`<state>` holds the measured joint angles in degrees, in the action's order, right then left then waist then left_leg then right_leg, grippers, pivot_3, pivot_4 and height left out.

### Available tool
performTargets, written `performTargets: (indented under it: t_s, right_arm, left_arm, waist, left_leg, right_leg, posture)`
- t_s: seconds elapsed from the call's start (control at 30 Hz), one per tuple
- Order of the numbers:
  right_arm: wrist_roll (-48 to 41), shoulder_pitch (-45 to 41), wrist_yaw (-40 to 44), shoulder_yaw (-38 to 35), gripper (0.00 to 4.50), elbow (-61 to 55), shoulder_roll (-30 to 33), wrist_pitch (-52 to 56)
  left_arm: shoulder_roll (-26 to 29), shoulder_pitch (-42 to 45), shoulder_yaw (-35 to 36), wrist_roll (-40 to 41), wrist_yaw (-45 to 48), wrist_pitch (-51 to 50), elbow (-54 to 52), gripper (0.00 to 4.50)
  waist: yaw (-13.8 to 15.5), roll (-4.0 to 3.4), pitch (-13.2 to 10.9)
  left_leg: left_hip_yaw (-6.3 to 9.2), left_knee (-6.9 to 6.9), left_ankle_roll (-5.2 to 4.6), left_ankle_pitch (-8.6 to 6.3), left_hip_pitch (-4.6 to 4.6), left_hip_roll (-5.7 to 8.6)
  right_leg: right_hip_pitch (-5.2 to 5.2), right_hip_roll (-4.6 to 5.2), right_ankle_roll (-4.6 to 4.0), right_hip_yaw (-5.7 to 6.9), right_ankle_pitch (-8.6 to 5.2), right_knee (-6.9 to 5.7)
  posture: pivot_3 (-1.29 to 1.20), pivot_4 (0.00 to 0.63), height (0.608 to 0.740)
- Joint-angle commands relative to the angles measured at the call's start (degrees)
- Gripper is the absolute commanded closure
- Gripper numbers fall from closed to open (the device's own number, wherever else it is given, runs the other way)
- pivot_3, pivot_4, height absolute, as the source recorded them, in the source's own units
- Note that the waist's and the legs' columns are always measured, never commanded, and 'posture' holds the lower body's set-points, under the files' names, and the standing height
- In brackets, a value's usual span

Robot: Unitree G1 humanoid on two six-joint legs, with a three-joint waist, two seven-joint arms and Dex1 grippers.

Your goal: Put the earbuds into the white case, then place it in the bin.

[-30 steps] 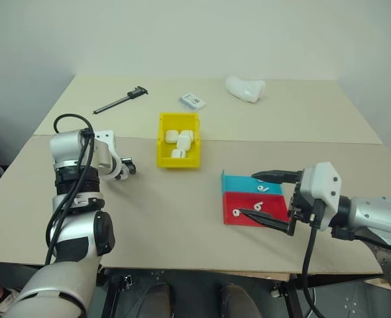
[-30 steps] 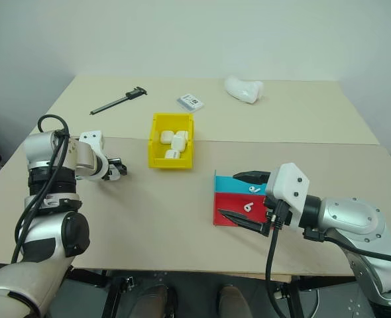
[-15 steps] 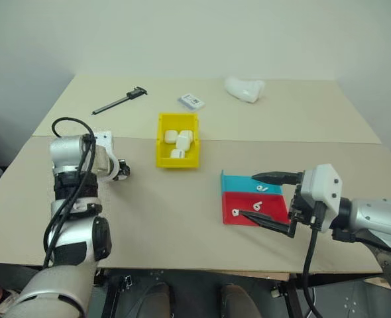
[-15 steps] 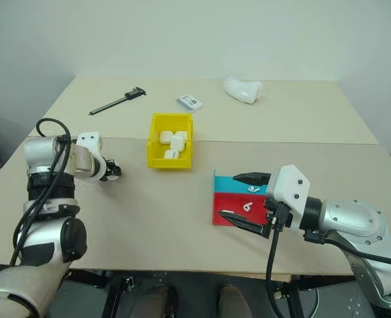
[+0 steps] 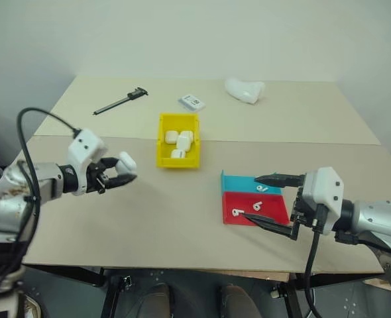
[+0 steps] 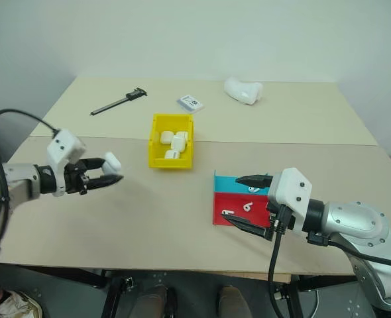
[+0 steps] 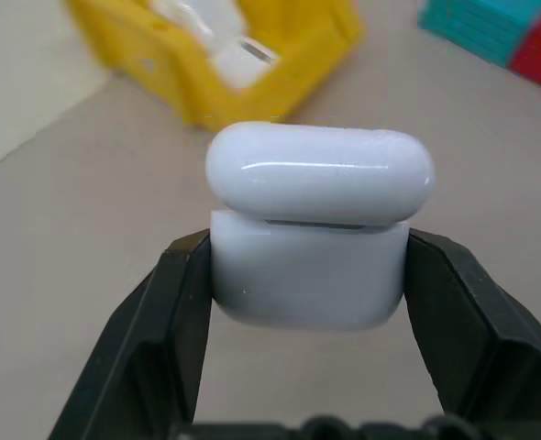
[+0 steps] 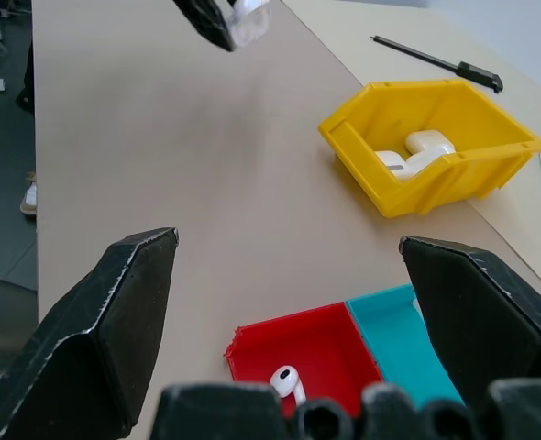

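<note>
My left gripper (image 5: 118,175) is shut on the white case (image 7: 318,229), held above the table to the left of the yellow bin (image 5: 161,144). The fingers clamp the case's body, and its rounded lid sticks out past the fingertips. Small white earbuds lie in the teal-and-red tray (image 5: 275,213): one (image 5: 261,188) in the teal half, two (image 5: 258,206) in the red half. My right gripper (image 5: 252,197) stands open at the tray's right end, one finger over the teal edge and one along the red edge, holding nothing. Both the bin (image 8: 417,197) and an earbud (image 8: 286,380) appear in the right wrist view.
Several white cases lie inside the bin. At the back of the table are a black measuring tool (image 5: 121,100), a flat white-and-grey card box (image 5: 192,101) and a curved white lump (image 5: 244,89). Bare tabletop lies between my two grippers.
My left gripper has shut on the white case, lifted it off the table and turned it, with the wrist rolled. The right arm has kept still.
</note>
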<state>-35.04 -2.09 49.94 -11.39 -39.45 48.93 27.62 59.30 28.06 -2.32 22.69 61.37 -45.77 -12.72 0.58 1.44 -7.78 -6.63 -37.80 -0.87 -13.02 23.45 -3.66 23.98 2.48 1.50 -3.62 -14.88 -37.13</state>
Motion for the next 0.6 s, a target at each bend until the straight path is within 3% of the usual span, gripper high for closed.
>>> performTargets:
  t_s: [0.03,0.2,0.3,0.6]
  right_arm:
    - [0.0,-0.2,0.2,-0.4,0.0,-1.2,-0.4,-1.8]
    - [0.4,0.8,-0.8,-0.2,0.0,-2.7,-0.8,-1.5]
    - [0.8,1.4,-1.8,0.0,0.0,-3.7,-1.1,-1.2]
    - [0.9,4.1,-4.5,-1.4,0.0,-6.9,-0.9,-0.3]
  left_arm:
    - [3.0,5.7,-9.8,-3.9,9.9,3.2,-0.3,1.7]
    - [1.2,14.5,-22.7,-10.8,22.1,8.6,5.1,1.7]
    - [-1.0,16.6,-27.5,-16.4,23.2,12.3,9.3,1.7]
    - [-9.1,17.1,-30.9,-25.4,19.9,15.3,15.1,1.7]
  waist:
    - [0.1,0.0,0.0]
    - [0.0,0.01,0.0]
    - [-0.1,0.0,0.0]
    - [0.1,0.01,0.0]
  left_leg:
    - [0.0,0.0,0.0,0.0,0.08,0.0]
    - [0.01,-0.06,-0.06,-0.03,0.28,-0.01]
    - [0.02,-0.07,-0.07,-0.02,0.25,0.0]
    - [0.1,-0.14,-0.12,-0.05,0.33,-0.01]
  right_leg:
    - [0.05,-0.03,0.0,0.01,0.0,0.03]
    - [0.2,-0.08,0.02,0.0,-0.02,0.01]
    - [0.17,-0.09,0.02,-0.01,-0.02,0.01]
    - [0.18,-0.09,0.04,0.01,-0.03,0.0]
  posture:
    - [0.0,0.15,0.74]
    - [0.0,0.15,0.74]
    - [0.0,0.15,0.74]
    - [0.0,0.15,0.74]
